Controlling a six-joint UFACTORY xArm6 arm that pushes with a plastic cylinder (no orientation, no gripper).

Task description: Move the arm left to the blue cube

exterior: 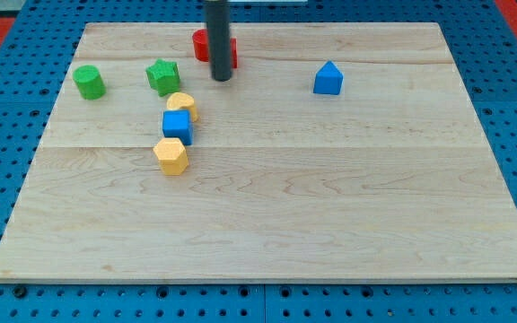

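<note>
No writing legible. Rod upright, my tip (221, 78) on the worktop (330, 197), touching no block, holding nothing. Red block (201, 45) just behind the rod at 12 o'clock. Blue cube (177, 126) at 7 o'clock, between two yellow blocks (182, 104) (171, 155).

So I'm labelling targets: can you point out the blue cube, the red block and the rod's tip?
blue cube (177, 126): camera view, its top face.
red block (202, 44): camera view, its visible left part beside the rod.
my tip (221, 77): camera view, the rod's very end.
</note>
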